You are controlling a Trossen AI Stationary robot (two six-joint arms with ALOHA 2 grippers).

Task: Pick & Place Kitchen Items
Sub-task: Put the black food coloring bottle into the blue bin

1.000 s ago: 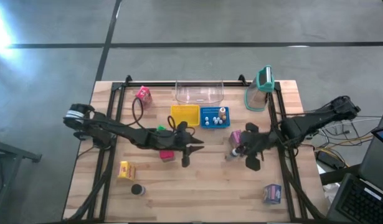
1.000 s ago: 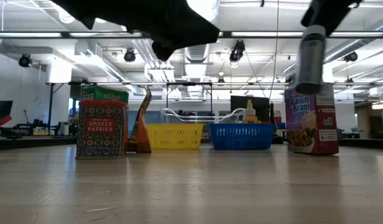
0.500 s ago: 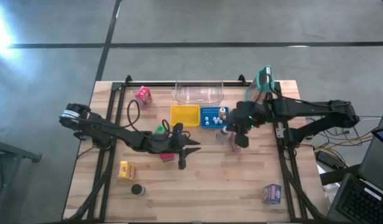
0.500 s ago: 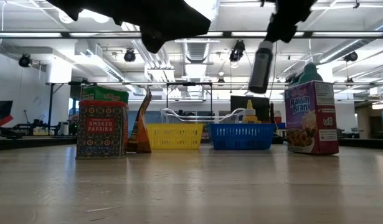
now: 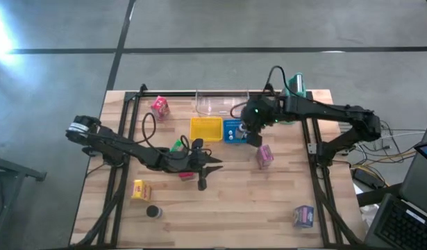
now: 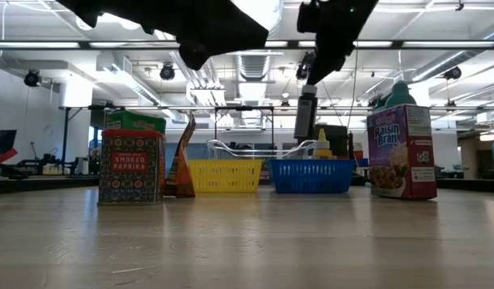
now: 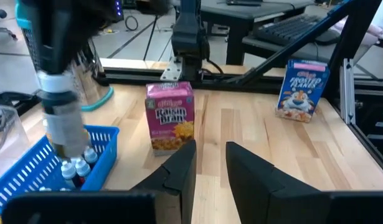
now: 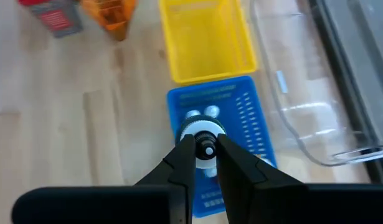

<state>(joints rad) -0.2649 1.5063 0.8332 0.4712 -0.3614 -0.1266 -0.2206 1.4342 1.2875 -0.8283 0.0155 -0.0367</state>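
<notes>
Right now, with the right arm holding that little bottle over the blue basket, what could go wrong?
1. The right end effector pinches the bottle only at its cap, well above the blue basket, so it could slip or bounce out on release.
2. Other small bottles already stand in the basket; this one may knock them over.
3. The yellow basket sits right alongside, so a small offset could drop it there.

We see the right gripper (image 5: 253, 134) over the blue basket (image 5: 234, 131); pink carton (image 5: 264, 155) just beside it, yellow basket (image 5: 205, 128) beyond.
</notes>
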